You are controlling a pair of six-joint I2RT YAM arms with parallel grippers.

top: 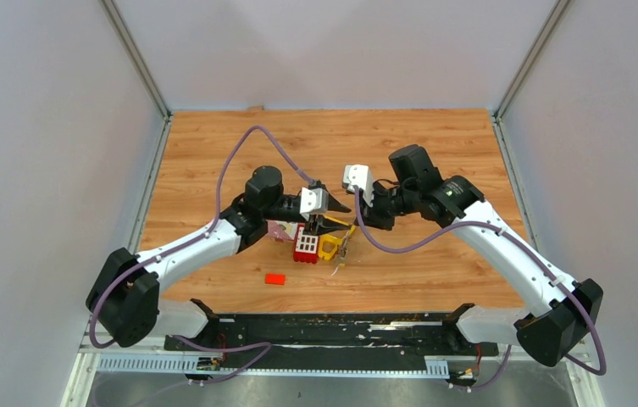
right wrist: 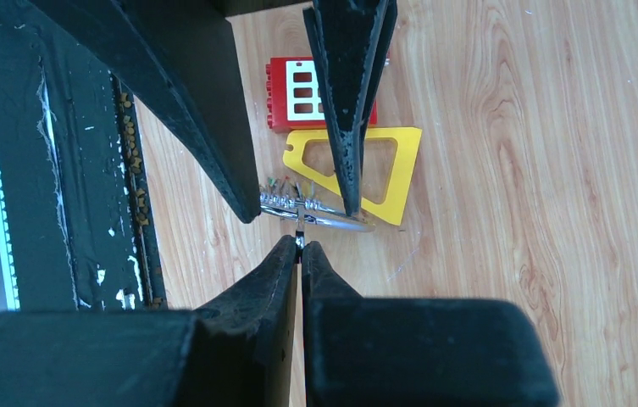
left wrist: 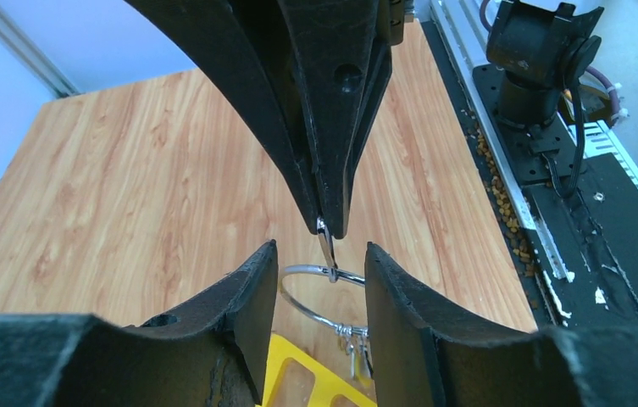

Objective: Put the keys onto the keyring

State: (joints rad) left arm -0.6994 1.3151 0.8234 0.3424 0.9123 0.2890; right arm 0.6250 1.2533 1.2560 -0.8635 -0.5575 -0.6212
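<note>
Wooden table point(top: 213, 153), right tool point(right wrist: 300, 244) pinching keyring point(right wrist: 336, 222), left tool point(left wrist: 321, 251) spread around it

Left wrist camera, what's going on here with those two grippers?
Both arms are working on the keyring. The right gripper is shut on a small silver piece, possibly a key, whose end meets the ring's wire. The left gripper has a finger on either side of the ring; whether they press it I cannot tell. A few keys hang bunched on the ring. A yellow frame and a red block lie on the table below.
</note>
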